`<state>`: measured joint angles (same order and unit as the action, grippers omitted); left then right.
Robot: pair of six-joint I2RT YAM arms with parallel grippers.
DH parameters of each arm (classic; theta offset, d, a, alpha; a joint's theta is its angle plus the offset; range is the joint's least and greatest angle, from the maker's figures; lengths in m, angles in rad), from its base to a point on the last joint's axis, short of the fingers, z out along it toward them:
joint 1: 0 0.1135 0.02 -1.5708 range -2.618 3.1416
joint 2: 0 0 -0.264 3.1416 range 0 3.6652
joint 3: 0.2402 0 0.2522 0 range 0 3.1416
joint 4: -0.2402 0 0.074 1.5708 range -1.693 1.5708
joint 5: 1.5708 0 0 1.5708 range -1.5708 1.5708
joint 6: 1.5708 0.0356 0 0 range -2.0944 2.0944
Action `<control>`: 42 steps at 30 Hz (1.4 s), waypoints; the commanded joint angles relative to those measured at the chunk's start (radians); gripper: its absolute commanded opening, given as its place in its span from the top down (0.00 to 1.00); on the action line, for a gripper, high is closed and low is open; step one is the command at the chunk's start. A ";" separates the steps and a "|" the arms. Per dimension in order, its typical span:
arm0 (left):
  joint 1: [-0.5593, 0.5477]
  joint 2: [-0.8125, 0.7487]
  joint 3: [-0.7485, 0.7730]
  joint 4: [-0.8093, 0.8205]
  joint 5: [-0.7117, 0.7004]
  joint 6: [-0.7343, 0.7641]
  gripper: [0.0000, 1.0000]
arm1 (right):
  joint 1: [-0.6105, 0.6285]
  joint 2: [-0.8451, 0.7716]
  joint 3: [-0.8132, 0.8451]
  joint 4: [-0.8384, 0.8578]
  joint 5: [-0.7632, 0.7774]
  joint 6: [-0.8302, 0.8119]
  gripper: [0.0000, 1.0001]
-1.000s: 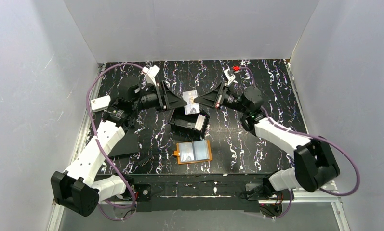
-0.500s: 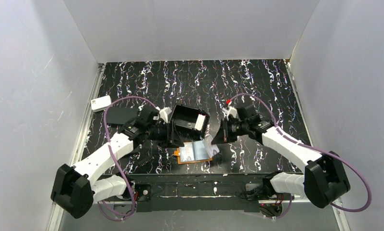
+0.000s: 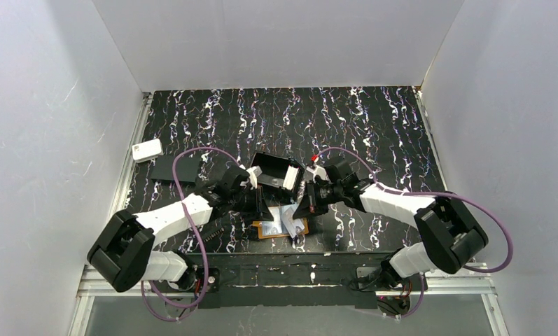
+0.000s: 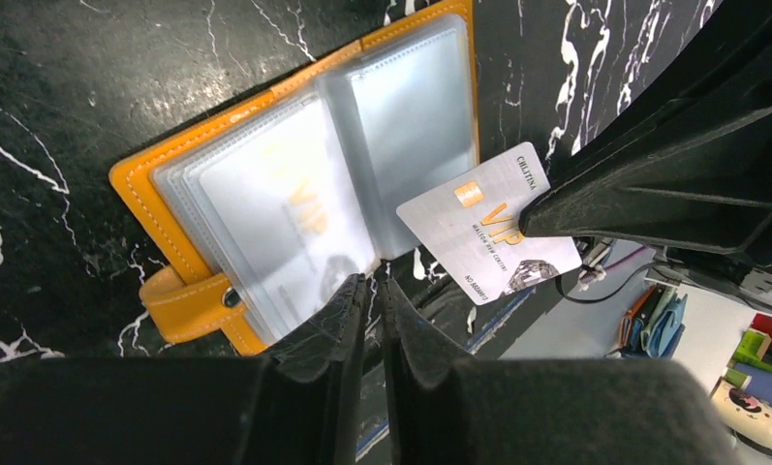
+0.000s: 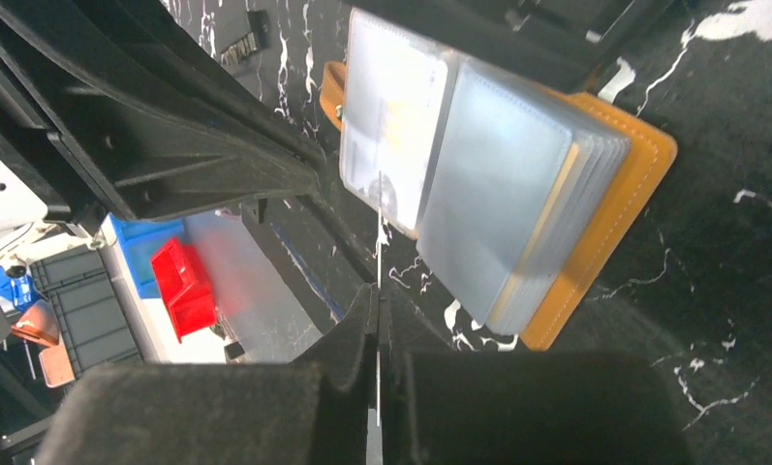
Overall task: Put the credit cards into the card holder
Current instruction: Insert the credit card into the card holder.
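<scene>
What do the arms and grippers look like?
The left arm and right arm have white links, black joints and a looping purple cable each. The left gripper and right gripper have black tapering fingers. A red tab marks the right wrist.

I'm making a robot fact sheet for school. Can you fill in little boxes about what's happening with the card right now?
Card holder: orange, lying open on the table, clear pockets facing up
VIP card: pinched in the right claw, one corner at the pockets, mostly outside them
Left claw: nearly shut, nothing seen in it, tips at the holder's edge
Black box: on the table just beyond the holder
</scene>
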<state>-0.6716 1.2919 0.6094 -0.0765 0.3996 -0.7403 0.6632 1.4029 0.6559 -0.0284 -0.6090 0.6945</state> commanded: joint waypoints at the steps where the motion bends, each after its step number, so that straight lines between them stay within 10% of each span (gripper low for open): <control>1: -0.006 0.026 -0.033 0.062 -0.032 0.015 0.90 | 0.002 0.042 -0.001 0.135 -0.016 0.031 0.99; 28: -0.006 0.091 -0.069 0.019 -0.058 0.031 0.96 | 0.003 0.148 -0.045 0.212 0.012 0.023 0.99; 42: -0.006 0.093 -0.079 0.023 -0.047 0.028 0.97 | 0.005 0.225 -0.103 0.510 0.028 0.128 0.99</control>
<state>-0.6716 1.3743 0.5514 -0.0238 0.3561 -0.7185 0.6632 1.5909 0.5755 0.3317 -0.6014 0.7845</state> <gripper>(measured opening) 0.035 0.031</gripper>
